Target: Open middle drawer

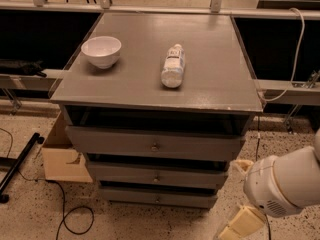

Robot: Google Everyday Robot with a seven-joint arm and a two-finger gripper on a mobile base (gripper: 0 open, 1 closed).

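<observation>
The grey cabinet (pixel 210 89) has three drawers stacked in its front. The middle drawer (pixel 120 172) is the second tier, with a small round metal knob (pixel 156 178) at its centre, and its front sits pushed in. My gripper (pixel 231 199) hangs low at the right, beside the cabinet's lower right corner, level with the middle and bottom drawers. It is open with nothing in it: one cream finger (pixel 243 165) is up near the middle drawer's right end, the other (pixel 240 224) is lower down. It touches no drawer.
On the cabinet top stand a white bowl (pixel 101 50) at the left and a plastic bottle (pixel 173 65) lying on its side near the middle. A cardboard box (pixel 62 156) sits on the floor left of the cabinet, with black cables (pixel 75 214) and a black stand leg (pixel 17 166).
</observation>
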